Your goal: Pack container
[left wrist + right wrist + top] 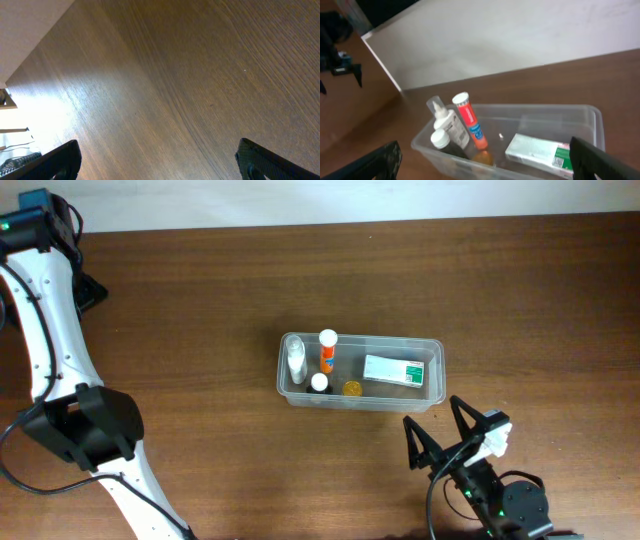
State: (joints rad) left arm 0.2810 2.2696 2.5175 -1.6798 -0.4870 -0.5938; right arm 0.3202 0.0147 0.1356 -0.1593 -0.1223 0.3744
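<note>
Reviewing the overhead view, I find the clear shallow rectangular plastic container (360, 337) near the middle of the brown wooden table (200, 300). Inside it are a white squeeze bottle with a clear cap, an orange tube with a white cap (327, 355), a small dark bottle with a white cap (319, 383), a small amber round item (352, 388) and a green-and-white carton (392, 370). I see nothing loose on the table outside it.

The right gripper (430, 413) sits just beside the container's near right corner, fingers spread and holding nothing. The left gripper (157, 145) is over bare wood, well apart from the container, its fingers also spread and empty.

My judgement is that packing is at or near completion. If the right arm moves next, I would raise it first and then draw it back, since its fingertips are close to the rim and a sideways sweep could shove the light tub or topple the leaning bottles.
</note>
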